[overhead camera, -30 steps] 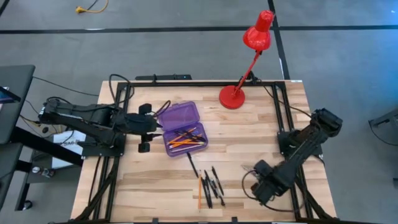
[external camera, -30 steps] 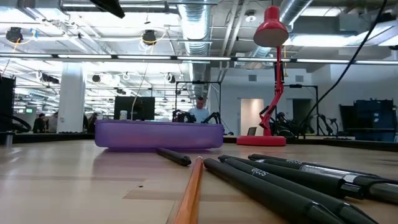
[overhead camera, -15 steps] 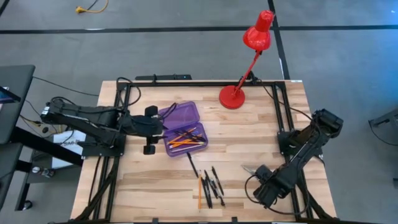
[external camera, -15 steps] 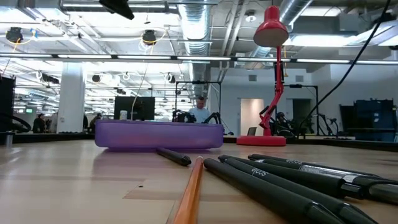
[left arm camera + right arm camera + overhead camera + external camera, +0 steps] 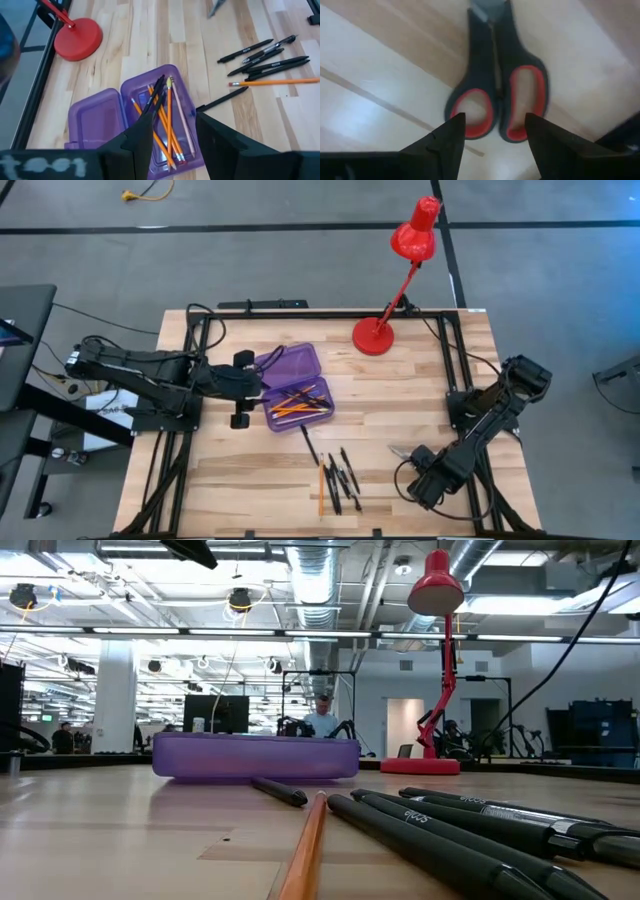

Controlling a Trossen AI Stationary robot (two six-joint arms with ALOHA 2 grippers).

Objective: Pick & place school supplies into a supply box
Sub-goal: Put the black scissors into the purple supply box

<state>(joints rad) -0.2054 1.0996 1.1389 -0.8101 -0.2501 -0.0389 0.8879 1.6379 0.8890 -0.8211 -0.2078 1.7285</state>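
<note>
The supply box (image 5: pixel 295 385) is a translucent purple case lying open, its lid (image 5: pixel 97 117) flat beside the tray (image 5: pixel 160 125). Orange pencils and a black pen lie in the tray. My left gripper (image 5: pixel 255 388) hovers open at the box's left side, above it (image 5: pixel 172 135). On the table near the front edge lie several black pens (image 5: pixel 340 475), one orange pencil (image 5: pixel 321 488) and a lone pen (image 5: pixel 308 445). The red-handled scissors (image 5: pixel 495 100) lie flat on the table to the right (image 5: pixel 397 450). My right gripper (image 5: pixel 492 132) is open just over their handles, one finger on each side.
A red desk lamp stands with its base (image 5: pixel 375 335) at the far edge, right of the box; its arm leans out past the table. In the low view the pens (image 5: pixel 470 830) and pencil (image 5: pixel 305 850) lie in front of the box (image 5: pixel 255 755). Black frame rails run along both sides.
My left gripper has moved a little toward the table's right, closer over the box. My right gripper has shifted slightly toward the near edge by the scissors. The box, pens and pencil have stayed where they were.
</note>
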